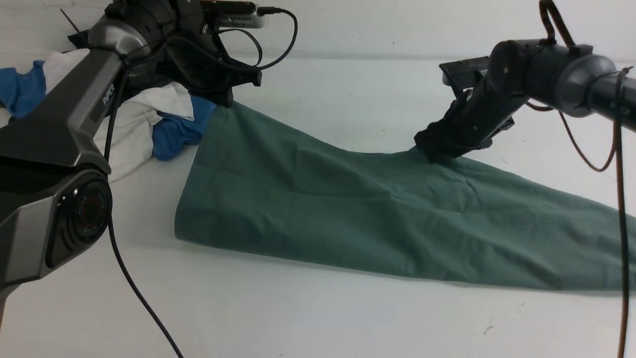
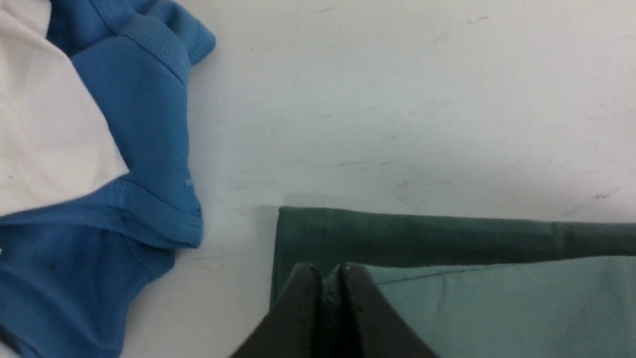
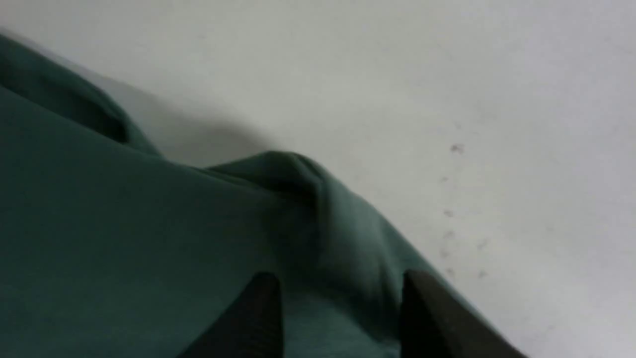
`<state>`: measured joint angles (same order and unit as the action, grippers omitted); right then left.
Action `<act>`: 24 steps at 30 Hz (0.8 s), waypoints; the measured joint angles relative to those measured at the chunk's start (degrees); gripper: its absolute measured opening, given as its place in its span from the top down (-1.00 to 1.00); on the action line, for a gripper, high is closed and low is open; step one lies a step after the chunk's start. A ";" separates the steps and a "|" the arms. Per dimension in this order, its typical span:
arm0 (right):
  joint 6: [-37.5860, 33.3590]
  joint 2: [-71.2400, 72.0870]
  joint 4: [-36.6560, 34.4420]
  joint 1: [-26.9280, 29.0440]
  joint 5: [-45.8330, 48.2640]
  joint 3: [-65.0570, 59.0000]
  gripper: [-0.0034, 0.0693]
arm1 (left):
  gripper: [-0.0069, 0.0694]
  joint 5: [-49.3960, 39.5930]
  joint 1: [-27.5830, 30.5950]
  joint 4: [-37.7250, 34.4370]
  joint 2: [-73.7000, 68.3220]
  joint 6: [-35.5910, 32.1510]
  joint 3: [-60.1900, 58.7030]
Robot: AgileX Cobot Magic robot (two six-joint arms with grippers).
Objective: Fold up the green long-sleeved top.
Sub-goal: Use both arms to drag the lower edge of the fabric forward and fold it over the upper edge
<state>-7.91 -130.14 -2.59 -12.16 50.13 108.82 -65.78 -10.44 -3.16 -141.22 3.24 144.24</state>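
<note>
The green long-sleeved top (image 1: 348, 209) lies spread across the white table as a wide folded band, running from back left to the right edge. My left gripper (image 1: 226, 99) is at the top's back left corner. In the left wrist view it (image 2: 325, 271) is shut, pinching the green top (image 2: 497, 303) near its hemmed edge. My right gripper (image 1: 438, 149) rests on the top's far edge at mid-right. In the right wrist view its fingers (image 3: 263, 308) stand apart over a raised hump of the green top (image 3: 124, 223), so the right gripper (image 3: 343, 293) is open.
A pile of blue and white garments (image 1: 149, 124) lies at the back left, close beside the held corner; the blue garment (image 2: 139, 124) and the white garment (image 2: 44, 124) show in the left wrist view. A black cable (image 1: 134, 288) hangs by the left arm. Bare table (image 1: 318, 313) runs along the front.
</note>
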 joint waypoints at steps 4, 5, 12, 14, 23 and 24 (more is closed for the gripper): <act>2.76 0.29 6.57 0.05 -1.56 0.00 0.83 | 0.77 2.02 -0.06 -0.05 0.00 0.11 0.52; 3.60 0.45 7.98 0.05 -1.93 0.00 0.88 | 0.77 2.83 -0.06 -0.05 0.05 0.18 0.59; 7.58 1.12 11.15 0.93 -3.51 0.06 0.93 | 0.77 5.65 -0.06 1.12 -0.38 0.30 0.59; 7.91 0.94 10.73 1.42 -3.79 0.06 0.93 | 0.77 7.37 -0.06 1.80 -1.43 0.34 0.59; 7.91 -0.83 9.05 1.47 -6.77 0.06 0.90 | 0.72 14.68 -0.06 3.16 -7.20 0.40 0.59; 7.91 -0.88 8.88 1.47 -6.84 0.06 0.88 | 0.69 15.24 -0.06 3.58 -7.52 0.40 0.59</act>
<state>0.00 -131.01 6.29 -10.69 43.30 108.88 -50.54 -10.50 0.41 -148.75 3.64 144.82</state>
